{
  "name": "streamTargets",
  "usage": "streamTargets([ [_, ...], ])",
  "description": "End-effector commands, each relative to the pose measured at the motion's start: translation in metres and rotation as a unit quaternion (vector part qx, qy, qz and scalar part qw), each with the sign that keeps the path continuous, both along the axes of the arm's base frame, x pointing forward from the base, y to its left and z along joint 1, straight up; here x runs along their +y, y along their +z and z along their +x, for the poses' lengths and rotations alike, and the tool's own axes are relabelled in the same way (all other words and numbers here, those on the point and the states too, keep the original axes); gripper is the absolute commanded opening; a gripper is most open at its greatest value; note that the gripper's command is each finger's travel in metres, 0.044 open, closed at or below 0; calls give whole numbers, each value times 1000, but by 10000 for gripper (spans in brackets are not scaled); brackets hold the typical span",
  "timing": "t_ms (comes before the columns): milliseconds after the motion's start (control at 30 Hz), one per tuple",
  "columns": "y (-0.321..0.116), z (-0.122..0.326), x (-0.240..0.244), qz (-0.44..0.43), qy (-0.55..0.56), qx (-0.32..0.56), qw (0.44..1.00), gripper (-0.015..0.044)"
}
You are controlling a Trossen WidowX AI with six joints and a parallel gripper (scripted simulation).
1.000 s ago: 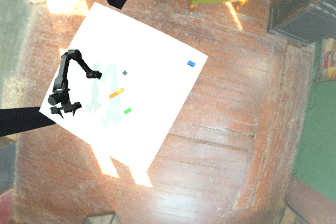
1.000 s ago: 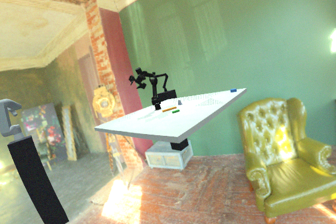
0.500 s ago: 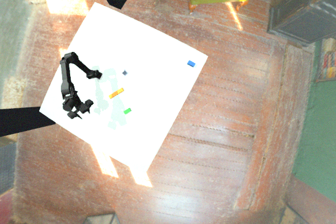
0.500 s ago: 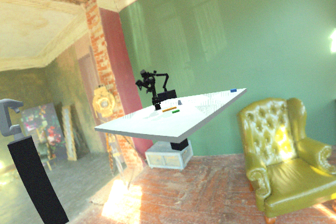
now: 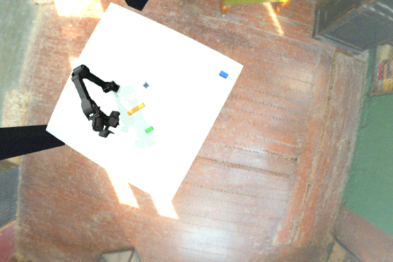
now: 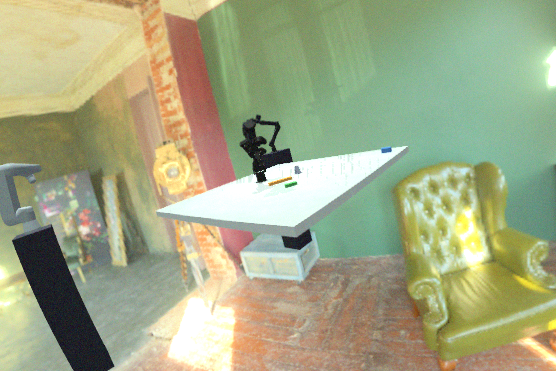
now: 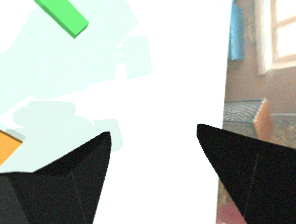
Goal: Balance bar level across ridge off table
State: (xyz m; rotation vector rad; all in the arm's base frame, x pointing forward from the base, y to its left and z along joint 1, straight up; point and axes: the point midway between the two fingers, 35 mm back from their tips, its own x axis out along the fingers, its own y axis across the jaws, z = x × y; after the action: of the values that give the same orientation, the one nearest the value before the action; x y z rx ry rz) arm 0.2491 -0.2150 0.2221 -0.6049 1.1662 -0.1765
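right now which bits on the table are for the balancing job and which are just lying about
For the job:
- orange bar
- small grey ridge
- gripper, jaws open and holding nothing

Just lying about:
- green block
- blue block near the far table corner
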Motion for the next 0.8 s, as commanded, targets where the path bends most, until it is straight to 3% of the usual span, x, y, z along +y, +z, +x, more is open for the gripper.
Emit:
streamTargets([
  [0,-14,9,16,19,37,26,999,315],
  [767,-86,27,134,112,266,205,935,315],
])
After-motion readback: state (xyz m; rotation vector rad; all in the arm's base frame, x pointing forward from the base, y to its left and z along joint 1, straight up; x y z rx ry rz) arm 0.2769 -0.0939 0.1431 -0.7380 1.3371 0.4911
